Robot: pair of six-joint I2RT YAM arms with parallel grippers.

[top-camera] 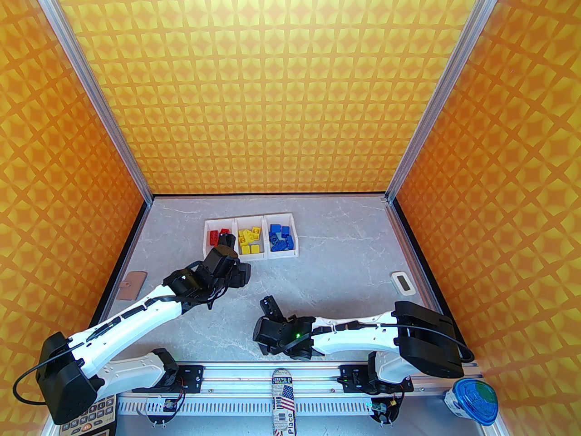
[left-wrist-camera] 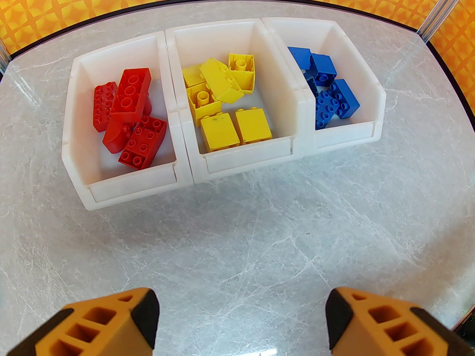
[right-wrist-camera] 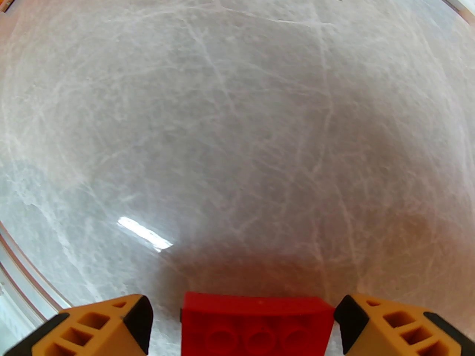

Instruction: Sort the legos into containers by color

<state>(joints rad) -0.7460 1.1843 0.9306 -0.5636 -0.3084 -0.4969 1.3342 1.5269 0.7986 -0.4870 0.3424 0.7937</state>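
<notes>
Left wrist view gives us the clearest count: red legos (left-wrist-camera: 130, 113) lie in the left one of the three joined bins (left-wrist-camera: 185, 169), yellow legos (left-wrist-camera: 222, 102) in the middle one and blue legos (left-wrist-camera: 330, 95) in the right one, with no colour mixed into another's bin as far as we can see. In the top view the bins stand toward the far edge of the bench (top-camera: 345, 261), left of its middle.

One red brick (right-wrist-camera: 256, 325) is out of the bins. In the right wrist view it lies on the bench between the jaws of the right claw (right-wrist-camera: 243, 310), studs facing the camera. The jaws stand wide. One pad is apart from the brick and the other is at its edge, so we read the claw as released, not clamped on it. That claw (top-camera: 272, 307) is close to the near edge, about mid-bench.

The left claw (left-wrist-camera: 241, 321) is spread and empty, hanging just before the near wall of the bins, on the red side in the top view (top-camera: 224, 242).

We see no other loose legos on the bench. We judge the sort nearly finished: this red brick has yet to be gripped, carried across and dropped into the left bin.
</notes>
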